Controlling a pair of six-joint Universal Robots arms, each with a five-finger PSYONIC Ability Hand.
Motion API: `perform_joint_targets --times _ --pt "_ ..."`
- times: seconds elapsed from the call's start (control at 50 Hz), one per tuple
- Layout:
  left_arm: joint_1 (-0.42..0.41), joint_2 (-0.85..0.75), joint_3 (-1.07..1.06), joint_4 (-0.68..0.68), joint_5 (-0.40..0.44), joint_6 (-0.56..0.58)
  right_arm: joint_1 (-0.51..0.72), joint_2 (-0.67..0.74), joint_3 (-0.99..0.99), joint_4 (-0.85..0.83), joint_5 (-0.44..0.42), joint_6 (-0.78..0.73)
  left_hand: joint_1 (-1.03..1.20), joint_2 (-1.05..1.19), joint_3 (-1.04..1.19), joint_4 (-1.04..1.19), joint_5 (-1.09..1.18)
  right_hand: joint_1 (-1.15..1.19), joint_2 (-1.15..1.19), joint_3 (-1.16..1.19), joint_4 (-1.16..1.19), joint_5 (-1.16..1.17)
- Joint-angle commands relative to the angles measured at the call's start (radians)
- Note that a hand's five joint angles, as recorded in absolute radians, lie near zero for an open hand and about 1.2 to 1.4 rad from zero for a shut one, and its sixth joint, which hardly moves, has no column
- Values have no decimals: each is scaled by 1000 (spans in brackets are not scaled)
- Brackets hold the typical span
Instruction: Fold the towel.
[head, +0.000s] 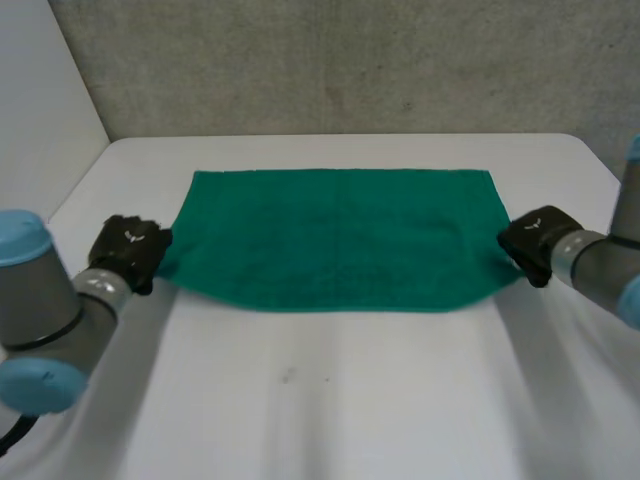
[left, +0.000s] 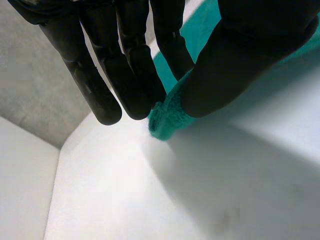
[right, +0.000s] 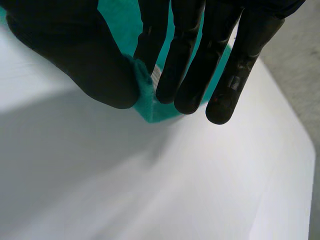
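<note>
Head view: towel (head: 340, 240) between left hand (head: 130, 250) and right hand (head: 535, 240), corners pinched.

Green towel (head: 340, 240), white table (head: 330, 400), black left robot hand (head: 128, 250), black right robot hand (head: 535, 243)

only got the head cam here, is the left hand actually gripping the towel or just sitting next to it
observer: gripping. In the left wrist view the left hand pinches a corner of the towel between its thumb and straight fingers.
operator: ok and the right one, same deal or not
observer: same. In the right wrist view the right hand has its corner of the towel pinched between thumb and fingers, with a small bunched tip of cloth poking out past the thumb.
</note>
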Motion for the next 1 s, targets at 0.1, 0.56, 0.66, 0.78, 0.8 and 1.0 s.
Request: perform_joint_targets --times 0.1,0.56,0.66,0.78,0.8,1.0 --pt "63 290 -102 -578 -2 248 -127 -236 133 372 -9 -279 262 199 199 202 240 419 221 211 204 222" --pt "-39 -319 512 -75 -100 179 16 272 -380 -128 83 -39 262 199 199 202 240 419 221 211 204 222" --pt "-44 -415 596 5 -36 184 48 413 -531 -240 139 -101 262 199 199 202 240 419 221 211 204 222" --pt "-67 -471 592 83 87 182 65 522 -647 -254 152 -168 97 33 34 36 75 161 -36 -46 -53 -35" --pt "-76 -477 578 107 102 184 74 539 -663 -251 165 -168 -559 -622 -621 -619 -581 -768 -966 -976 -983 -965" --pt "-87 -371 474 249 61 178 74 438 -594 -243 179 -24 -960 -1023 -1022 -1020 -982 -803 -1001 -1010 -1018 -999"
